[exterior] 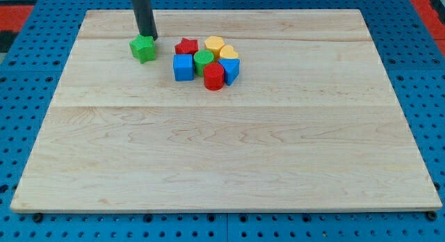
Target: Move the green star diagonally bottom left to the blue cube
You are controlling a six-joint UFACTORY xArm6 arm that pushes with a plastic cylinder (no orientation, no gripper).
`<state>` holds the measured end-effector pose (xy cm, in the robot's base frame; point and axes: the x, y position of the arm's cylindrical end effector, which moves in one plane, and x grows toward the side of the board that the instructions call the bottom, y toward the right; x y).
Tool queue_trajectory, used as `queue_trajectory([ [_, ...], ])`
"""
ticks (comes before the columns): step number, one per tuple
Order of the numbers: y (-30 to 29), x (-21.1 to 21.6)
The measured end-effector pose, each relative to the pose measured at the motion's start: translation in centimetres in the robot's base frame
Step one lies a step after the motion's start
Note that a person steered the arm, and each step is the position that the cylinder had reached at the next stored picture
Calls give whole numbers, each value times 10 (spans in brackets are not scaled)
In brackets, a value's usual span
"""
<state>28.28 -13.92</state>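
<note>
my tip: bare rod, grasps nothing, just behind green star | blue cube: right of star, apart | red star, green cylinder: crowd the cube

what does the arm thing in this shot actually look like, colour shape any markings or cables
Only a straight, round rod shows, dark grey to black and slightly glossy, running out of the view's top. No markings, cables or sleeve are visible. My tip is plain and blunt, just behind the green star.
</note>
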Motion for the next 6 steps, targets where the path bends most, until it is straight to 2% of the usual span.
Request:
queue_trajectory([
  [2,-1,34],
  [3,-18,57],
  [4,-51,59],
  [6,-62,110],
])
